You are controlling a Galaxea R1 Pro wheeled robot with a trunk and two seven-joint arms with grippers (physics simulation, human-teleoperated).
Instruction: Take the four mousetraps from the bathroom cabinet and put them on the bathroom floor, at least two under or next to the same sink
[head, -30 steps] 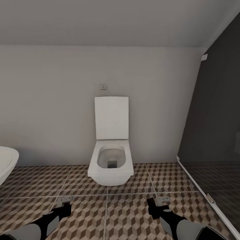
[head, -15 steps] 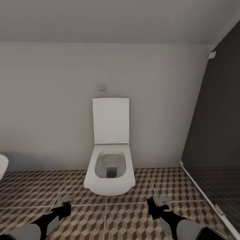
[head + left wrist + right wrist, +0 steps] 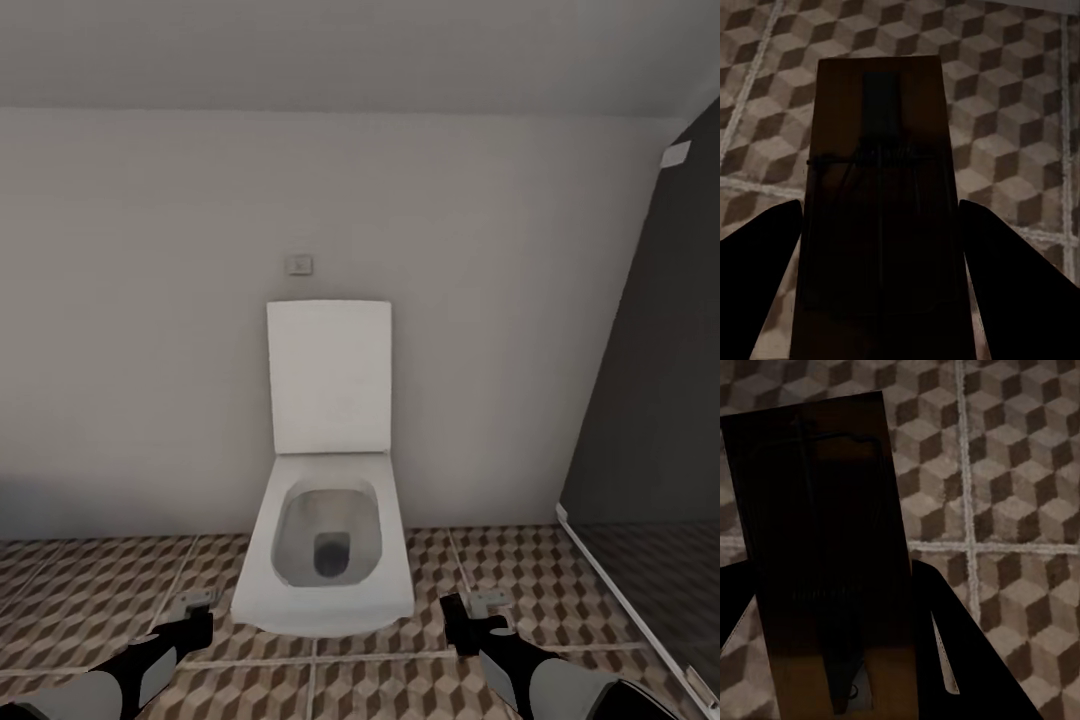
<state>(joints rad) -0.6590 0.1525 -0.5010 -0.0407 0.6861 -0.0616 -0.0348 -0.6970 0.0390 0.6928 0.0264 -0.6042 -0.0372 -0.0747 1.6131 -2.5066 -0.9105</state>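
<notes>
Mousetraps fill both wrist views: left pincer point(image 3: 197, 607) grips one mousetrap point(image 3: 877, 202), right pincer point(image 3: 478, 606) another point(image 3: 825, 562). Toilet point(image 3: 325, 560) stands at twelve o'clock on the cube-patterned bathroom floor point(image 3: 500, 570). Trap details look dim, probably shadowed.

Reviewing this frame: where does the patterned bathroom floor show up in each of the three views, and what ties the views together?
Head view: bathroom floor along the bottom, around the toilet.
Left wrist view: cube tiles behind the held mousetrap.
Right wrist view: tiles beside the other mousetrap.
Shared landmark: the pale grout lines.
</notes>
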